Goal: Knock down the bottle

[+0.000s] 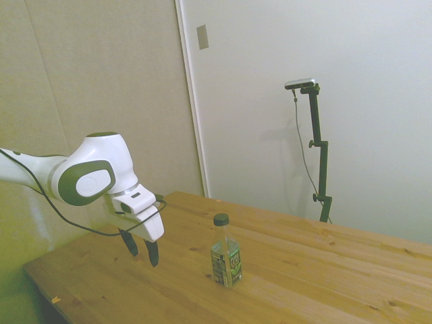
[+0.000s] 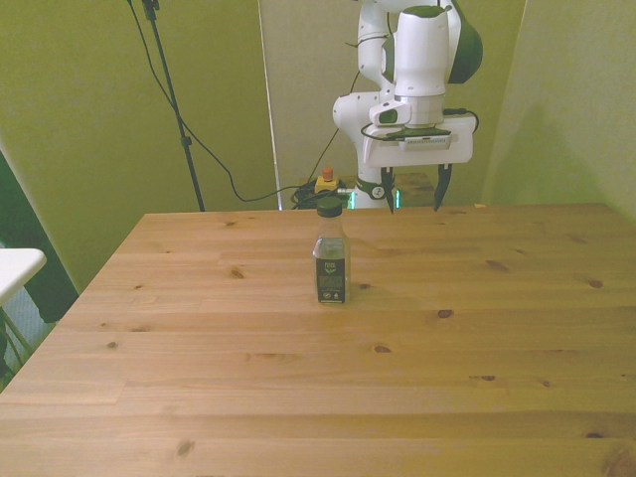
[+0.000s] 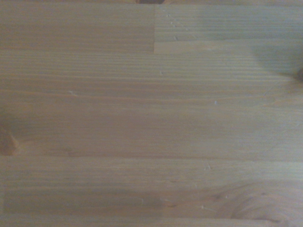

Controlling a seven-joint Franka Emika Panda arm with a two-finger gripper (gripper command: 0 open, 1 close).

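Note:
The bottle (image 1: 226,253) (image 2: 331,253) stands upright on the wooden table (image 2: 298,378), a small clear plastic one with a black cap and a green-and-dark label. My gripper (image 1: 141,250) (image 2: 414,194) hangs open just above the table near its far edge, with nothing between the fingers. In the side view it is well to the left of the bottle; in the front view it sits behind the bottle and toward the front view's right. The wrist view holds only bare wood grain (image 3: 151,113).
A black cable (image 1: 81,223) loops from the arm to the gripper. Beyond the far edge, by my base, lies a small orange-topped device (image 2: 325,180). A white surface (image 2: 15,266) juts in at the front view's left.

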